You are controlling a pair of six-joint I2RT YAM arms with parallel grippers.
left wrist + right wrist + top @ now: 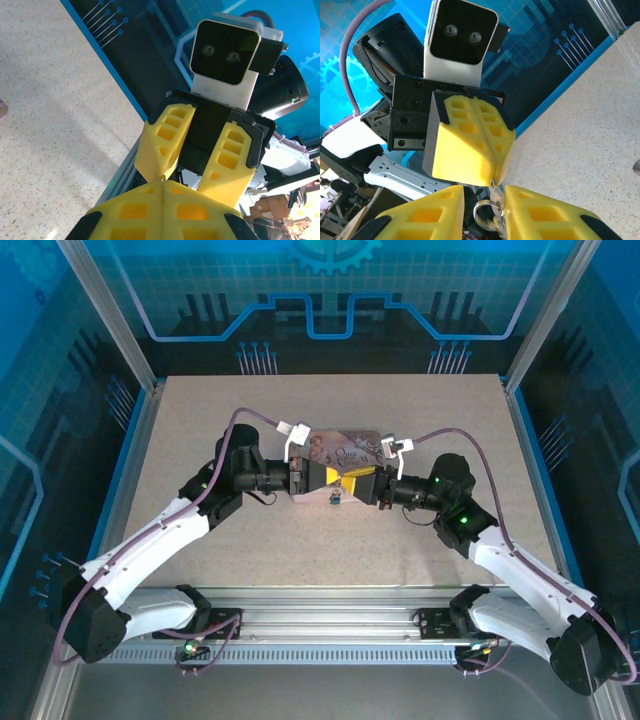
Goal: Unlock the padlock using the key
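Both arms are reached inward and meet tip to tip at the middle of the surface [300,550], above the pink tin [345,447]. The left gripper [162,189] is seen with its yellow jaws pressed flat together, no gap between them. From the right wrist view, a thin sliver of metal [493,187] is spotted right at their tips. Whether it is the key, and whether it is actually pinched, cannot be told.

The right gripper [485,205] is pointed straight at the left one, almost touching it. Its jaws are held somewhat apart, and a silver loop [482,212] with some dark bits is seen in the gap between them. Whether that loop is squeezed or merely sits there cannot be told.

The padlock itself cannot be made out as a brass block. If it is anywhere, it is hidden at that meeting point between the two sets of jaws. From above, a small blue and silvery item [335,500] is seen just nearer than the tips, too small to name.
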